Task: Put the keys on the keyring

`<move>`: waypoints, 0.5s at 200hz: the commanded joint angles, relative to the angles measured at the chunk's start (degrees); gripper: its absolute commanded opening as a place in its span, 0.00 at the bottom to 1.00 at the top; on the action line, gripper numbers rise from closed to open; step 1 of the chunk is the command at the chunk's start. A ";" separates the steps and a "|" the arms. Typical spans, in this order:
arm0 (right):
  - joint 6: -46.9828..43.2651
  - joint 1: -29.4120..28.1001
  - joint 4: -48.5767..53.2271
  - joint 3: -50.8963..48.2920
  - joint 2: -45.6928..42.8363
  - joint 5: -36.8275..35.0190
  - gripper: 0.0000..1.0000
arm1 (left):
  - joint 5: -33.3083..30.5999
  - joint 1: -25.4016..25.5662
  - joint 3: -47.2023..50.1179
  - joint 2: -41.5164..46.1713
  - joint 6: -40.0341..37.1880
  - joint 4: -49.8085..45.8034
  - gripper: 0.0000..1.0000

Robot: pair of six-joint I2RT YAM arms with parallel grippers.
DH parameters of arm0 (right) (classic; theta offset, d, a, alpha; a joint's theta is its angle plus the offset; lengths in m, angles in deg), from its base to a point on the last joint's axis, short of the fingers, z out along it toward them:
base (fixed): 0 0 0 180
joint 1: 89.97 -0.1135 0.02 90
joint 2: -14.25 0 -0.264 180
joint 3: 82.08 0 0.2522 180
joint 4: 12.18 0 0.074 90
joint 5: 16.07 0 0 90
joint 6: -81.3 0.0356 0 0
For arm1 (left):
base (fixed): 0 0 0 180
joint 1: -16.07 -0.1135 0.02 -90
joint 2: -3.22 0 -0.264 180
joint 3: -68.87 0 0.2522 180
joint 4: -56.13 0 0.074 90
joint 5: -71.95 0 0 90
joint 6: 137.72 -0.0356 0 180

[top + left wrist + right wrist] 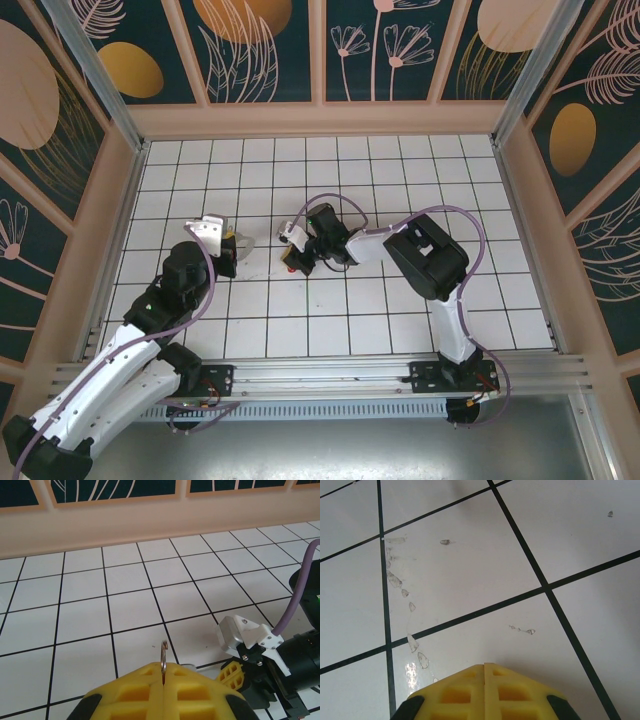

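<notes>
Edgewise, a thin silvery keyring (163, 652) stands clamped in the closed left pincer (164, 667); near it, the right pincer (485, 667) has its tips pressed together.

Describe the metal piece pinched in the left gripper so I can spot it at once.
Above the white tiled floor, find the left gripper, the yellow block at the bottom of its wrist view. The keyring stands up from the seam between its closed fingers. It is a thin silvery loop seen edge-on, unlike the chunky white bracket to its right.
</notes>
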 commanded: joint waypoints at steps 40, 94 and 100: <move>1.12 0.50 -0.27 -7.14 -5.81 -1.31 0.00 | -1.06 -0.37 0.67 0.19 -0.51 2.59 0.00; 8.05 1.57 -7.19 -20.40 -15.19 -6.31 0.00 | 1.30 -0.37 0.29 -1.83 -1.09 3.59 0.00; 9.34 1.65 -8.13 -21.91 -16.43 -7.39 0.00 | 2.12 -0.37 0.30 -2.11 -1.18 3.85 0.00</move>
